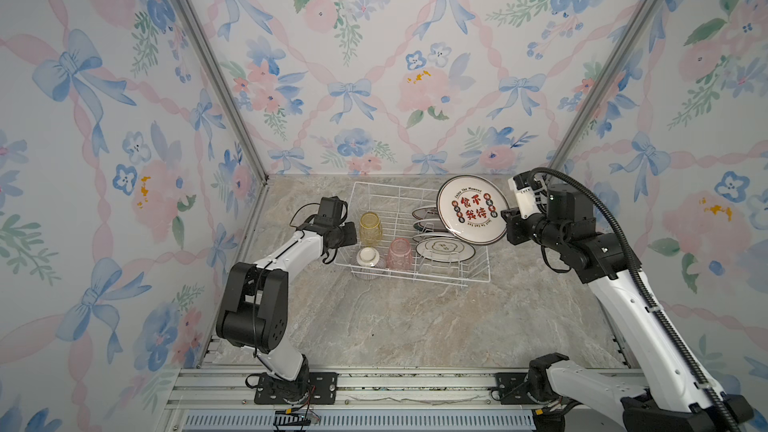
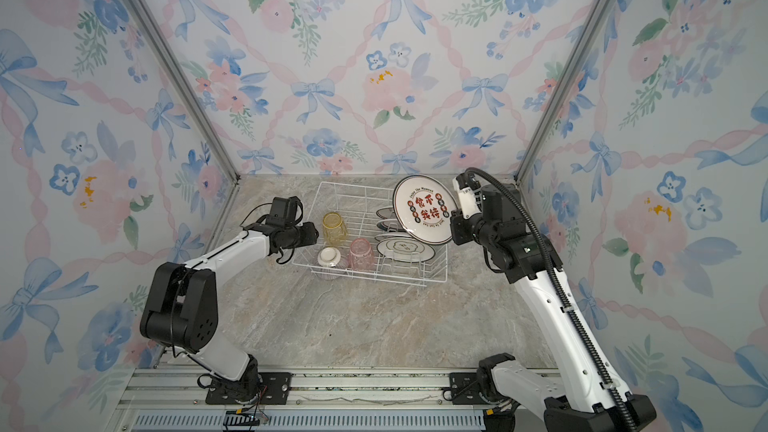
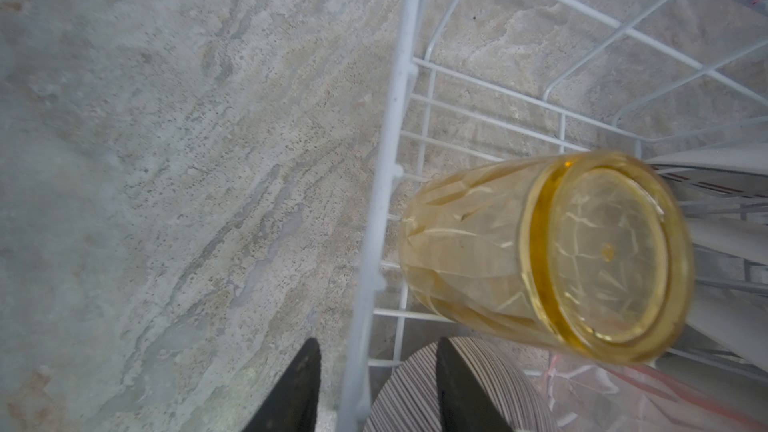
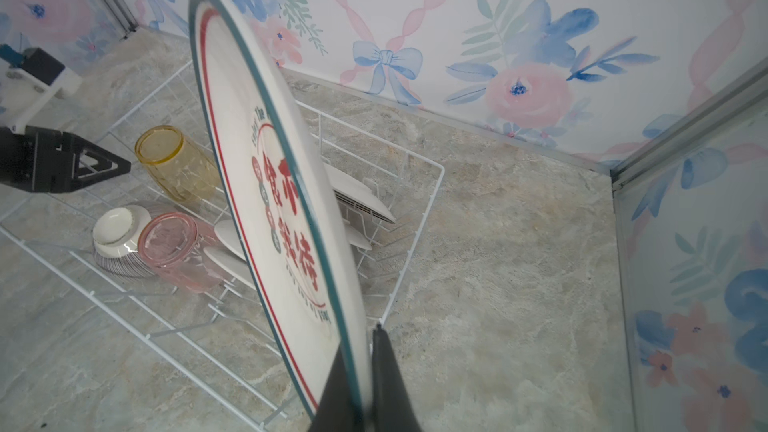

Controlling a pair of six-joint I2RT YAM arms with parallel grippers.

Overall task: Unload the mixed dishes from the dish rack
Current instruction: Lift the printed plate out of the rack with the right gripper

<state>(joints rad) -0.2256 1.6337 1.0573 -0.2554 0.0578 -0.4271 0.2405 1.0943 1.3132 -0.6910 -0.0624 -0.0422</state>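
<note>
The right tool pinches the rim of a plate, tilted above the right end of the dish rack; the left tool is spread astride its left edge wire, beside the yellow tumbler; other plates stand slotted; open counter in front.

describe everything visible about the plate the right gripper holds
The plate is round, white and glossy, ceramic-looking, with a dark teal rim, a thin red ring inside it and red characters printed in the centre. It is held tilted on edge above the far right end of the dish rack, the right gripper shut on its rim; nothing else seems to touch it.
</note>
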